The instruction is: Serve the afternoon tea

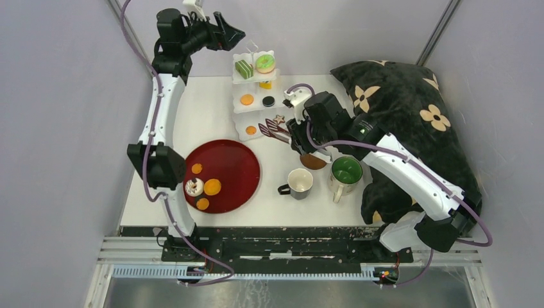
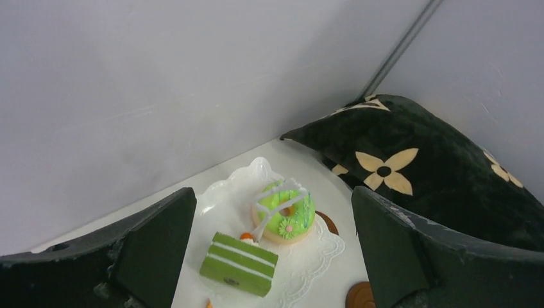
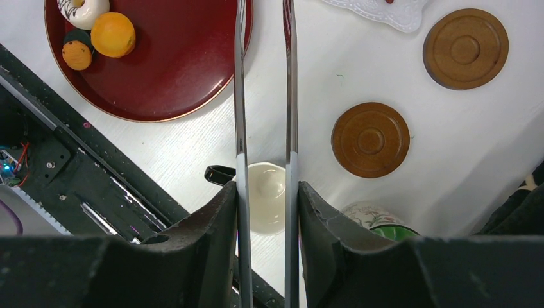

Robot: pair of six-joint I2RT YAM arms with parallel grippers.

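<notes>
Already served: a green striped cake [image 1: 244,68] and a green donut [image 1: 265,63] were seen on the top tier of the white three-tier stand [image 1: 256,108]; an orange disc [image 1: 247,99] and a dark round sweet [image 1: 268,101] on its middle tier; a second orange disc [image 1: 251,130] and a star cookie [image 1: 280,119] on its lowest tier.
Left to serve: three orange discs [image 1: 212,187] and a white donut [image 1: 194,187] were found on the dark red tray [image 1: 237,167], near the stand on its left and closer to the arm bases.
Mugs: a white mug [image 1: 299,183] and a green-filled mug [image 1: 346,172] were stood on the bare desk [image 1: 205,109], nearer the bases than the stand, neither on a coaster.
Coasters: two brown coasters [image 3: 371,140] were laid unoccupied between the stand and the mugs.
Left tool [image 1: 232,32]: spread wide with nothing held, raised above the stand's top tier.
Right tool [image 3: 265,199]: clenched on the metal tongs [image 3: 240,96], just beside the stand's lowest tier.
Progress: judged roughly halfway, with the tray sweets and both mugs unplaced.
</notes>
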